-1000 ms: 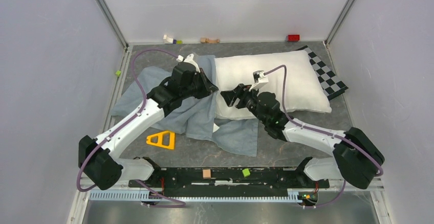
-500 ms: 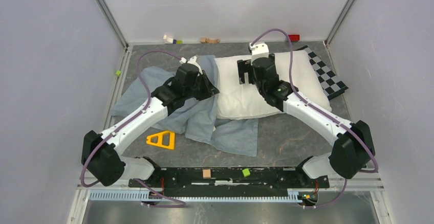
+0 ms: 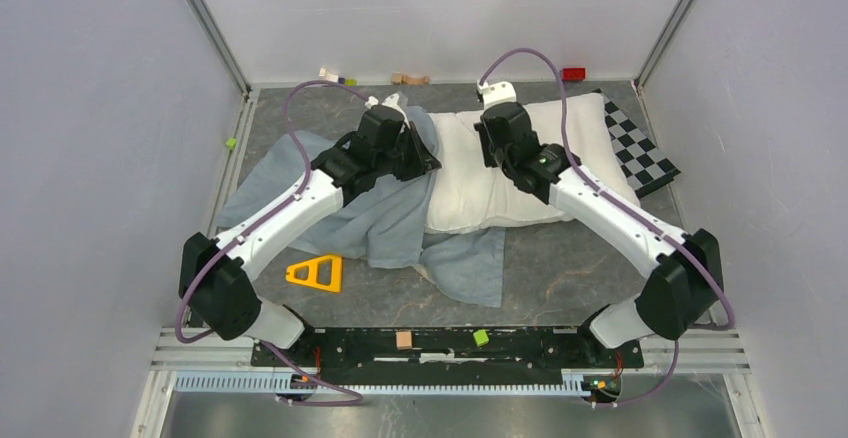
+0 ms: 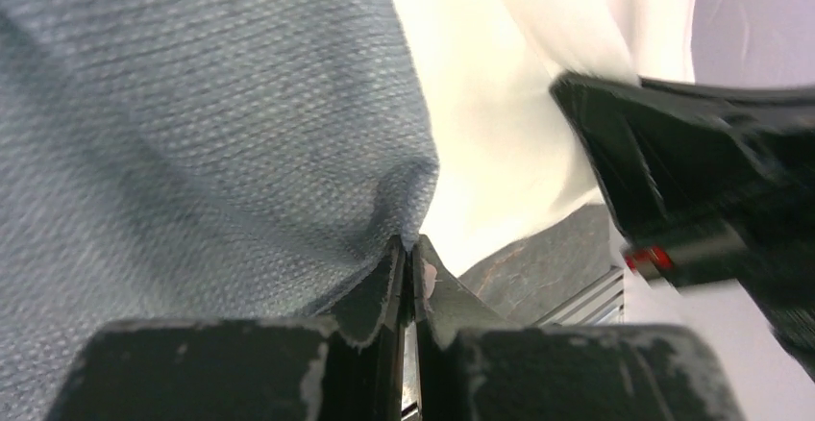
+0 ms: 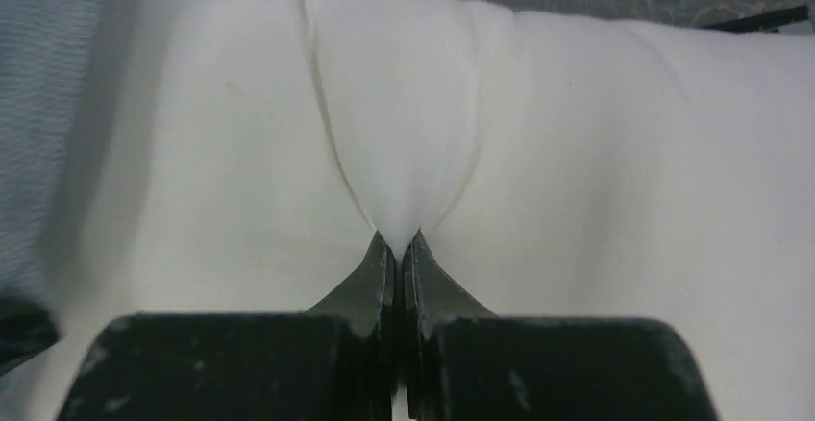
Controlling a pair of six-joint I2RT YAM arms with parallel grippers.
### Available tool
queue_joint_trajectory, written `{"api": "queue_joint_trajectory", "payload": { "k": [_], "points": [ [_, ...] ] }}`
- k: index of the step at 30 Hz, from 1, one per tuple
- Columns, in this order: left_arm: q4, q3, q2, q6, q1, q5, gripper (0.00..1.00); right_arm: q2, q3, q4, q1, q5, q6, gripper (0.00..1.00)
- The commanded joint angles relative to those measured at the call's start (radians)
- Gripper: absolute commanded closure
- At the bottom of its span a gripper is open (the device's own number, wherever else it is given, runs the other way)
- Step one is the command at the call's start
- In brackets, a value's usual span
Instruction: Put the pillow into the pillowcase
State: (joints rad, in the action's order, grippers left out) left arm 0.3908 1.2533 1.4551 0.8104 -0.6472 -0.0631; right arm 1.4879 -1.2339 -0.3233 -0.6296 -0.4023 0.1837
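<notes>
Cloth is filling the left wrist view: the left gripper (image 4: 407,253) is pinching a raised fold of the pillowcase (image 4: 192,104), its fingers closed flat on the finely woven blue-grey fabric, while the white pillow (image 4: 481,123) is lying just beyond that edge. In the right wrist view the right gripper (image 5: 396,248) is nipping a small peak of the pillow's smooth cover, jaws shut on it, with creases fanning up from the pinch. From above, the plump rectangular pillow is resting on the grey mottled table (image 3: 570,258), its left end touching the wrinkled pillowcase, which is sprawling limp toward the near left. A yellow triangle (image 3: 315,273) is sitting beside the cloth, and a checkered board (image 3: 645,148) is peeking out past the pillow's right end. Both task items are looking light and soft. The pillow will likely be sagging from a single pinch, so a deeper bite at a corner probably serves better, and the case is calling for holds at its open hem.
</notes>
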Motion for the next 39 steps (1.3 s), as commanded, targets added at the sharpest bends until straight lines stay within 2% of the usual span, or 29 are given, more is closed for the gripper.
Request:
{"api": "queue_joint_trajectory", "payload": {
  "k": [1,3,6,12,15,16,18,19,20,22,23,25,28,30,35,37,39],
  "points": [
    [0.002,0.121,0.027,-0.024,-0.009,-0.027,0.90,-0.118,-0.234,-0.128,-0.090,0.006,0.063,1.00],
    [0.002,0.143,0.024,-0.022,-0.019,-0.027,0.90,-0.146,-0.240,-0.118,-0.119,0.023,0.093,1.00],
    [0.008,0.142,0.007,-0.007,-0.030,-0.027,0.90,-0.188,-0.152,-0.075,-0.166,0.017,0.148,1.00],
    [-0.010,0.007,-0.070,0.035,-0.060,0.000,0.90,-0.269,0.219,0.090,-0.206,0.061,0.248,1.00],
    [-0.014,-0.095,-0.105,0.039,-0.071,0.019,0.89,-0.325,0.424,0.205,-0.216,0.140,0.277,1.00],
    [-0.011,-0.114,-0.113,0.035,-0.071,0.023,0.87,-0.331,0.455,0.218,-0.219,0.164,0.273,1.00],
    [0.011,-0.122,-0.130,0.005,-0.071,0.041,0.77,-0.346,0.464,0.200,-0.221,0.161,0.245,0.98],
    [0.029,-0.106,-0.134,-0.011,-0.071,0.058,0.72,-0.355,0.444,0.179,-0.220,0.152,0.216,0.91],
    [0.057,-0.083,-0.136,-0.034,-0.071,0.060,0.65,-0.359,0.410,0.148,-0.220,0.134,0.183,0.78],
    [0.114,-0.024,-0.133,-0.073,-0.071,0.114,0.54,-0.365,0.323,0.093,-0.221,0.100,0.106,0.47],
    [0.143,0.005,-0.137,-0.086,-0.071,0.138,0.50,-0.367,0.269,0.069,-0.220,0.072,0.072,0.36],
    [0.186,0.042,-0.149,-0.108,-0.071,0.197,0.45,-0.369,0.190,0.058,-0.218,0.018,-0.006,0.20],
    [0.231,0.085,-0.156,-0.123,-0.069,0.266,0.37,-0.301,0.053,0.066,-0.163,0.066,-0.142,0.02],
    [0.262,0.124,-0.145,-0.134,-0.068,0.297,0.33,-0.240,-0.001,0.102,-0.098,0.144,-0.212,0.02],
    [0.320,0.241,-0.097,-0.159,-0.042,0.347,0.21,-0.036,-0.115,0.117,0.073,0.368,-0.272,0.02],
    [0.349,0.313,-0.041,-0.169,-0.013,0.336,0.17,0.041,-0.154,0.080,0.100,0.394,-0.288,0.02],
    [0.373,0.393,0.029,-0.197,0.004,0.315,0.12,0.074,-0.112,0.090,0.112,0.388,-0.285,0.02]
  ]
}}
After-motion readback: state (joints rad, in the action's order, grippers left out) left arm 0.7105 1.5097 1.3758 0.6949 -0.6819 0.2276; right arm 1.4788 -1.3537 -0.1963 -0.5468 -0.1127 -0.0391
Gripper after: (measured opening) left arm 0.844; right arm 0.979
